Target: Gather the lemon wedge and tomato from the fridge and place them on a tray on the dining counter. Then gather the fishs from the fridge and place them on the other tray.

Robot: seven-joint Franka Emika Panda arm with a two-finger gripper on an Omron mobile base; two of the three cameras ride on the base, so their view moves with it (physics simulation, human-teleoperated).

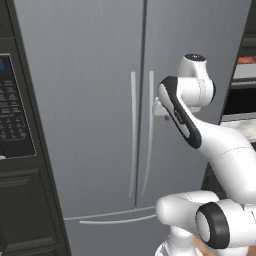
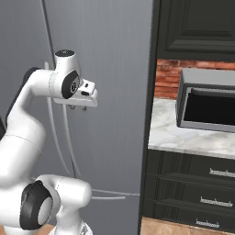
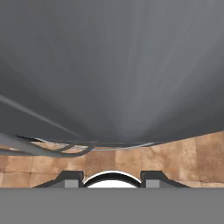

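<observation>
Standing before the fridge, both doors shut; nothing gathered yet, so by my judgement the whole task remains. Claw hangs by the right handle, pointing down, apparently empty; its jaws are parted.

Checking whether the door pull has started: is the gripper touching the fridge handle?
Cannot tell. In the right base view the gripper sits beside the right handle; no view plainly shows contact.
</observation>
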